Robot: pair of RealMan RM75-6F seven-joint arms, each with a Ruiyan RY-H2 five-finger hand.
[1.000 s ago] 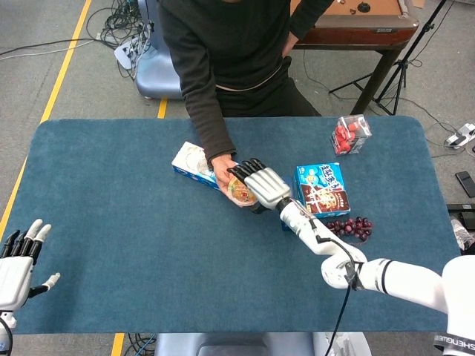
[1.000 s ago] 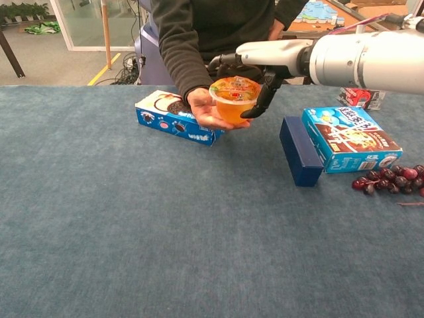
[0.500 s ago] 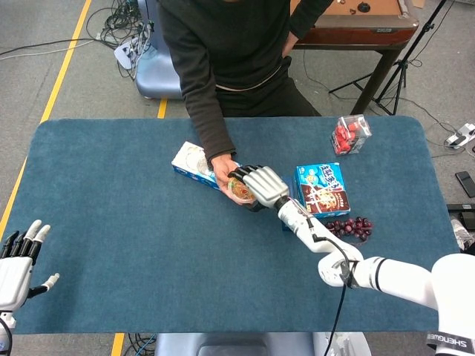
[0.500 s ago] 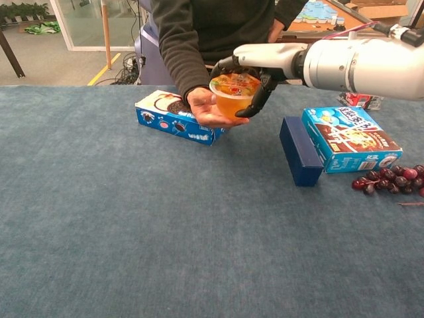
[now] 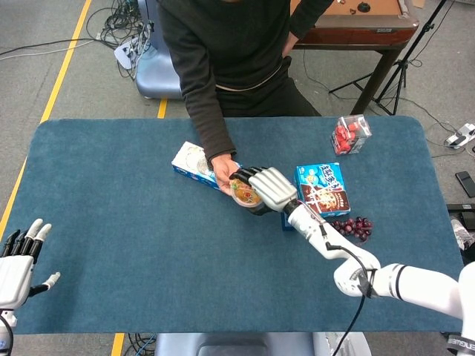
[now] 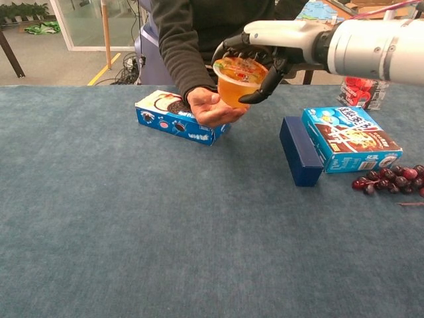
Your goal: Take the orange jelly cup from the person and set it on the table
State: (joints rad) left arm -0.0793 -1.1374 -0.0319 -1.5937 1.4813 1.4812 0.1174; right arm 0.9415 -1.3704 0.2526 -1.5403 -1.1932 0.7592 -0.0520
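- On the bench [image 5: 133, 222], a dark blue carpet-like cloth covers the whole top.
- Above its middle, the right hand [image 6: 255, 56] grips the orange jelly cup [image 6: 238, 79] with dark fingers wrapped around the rim; the cup is tilted and is lifted just above the person's hand [image 6: 211, 109], which lies palm up under it.
- At the near left corner, the left hand [image 5: 18, 259] holds nothing and its fingers are spread apart.
- Under the person's hand lies a blue cookie box [image 6: 165, 114] flat on the cloth.
- To the right stands a small dark blue box [image 6: 299, 159], and just beside it lies a light blue snack box [image 6: 348, 138].
- Near this box, a bunch of dark grapes [image 6: 391, 177] rests on the cloth.
- Further back, a clear box with red fruit [image 5: 350, 133] sits near the far right edge.
- Around the bench, the floor is grey with a yellow line [image 5: 59, 74] and loose cables [image 5: 119, 26]; a brown table [image 5: 364, 22] stands behind on the right.
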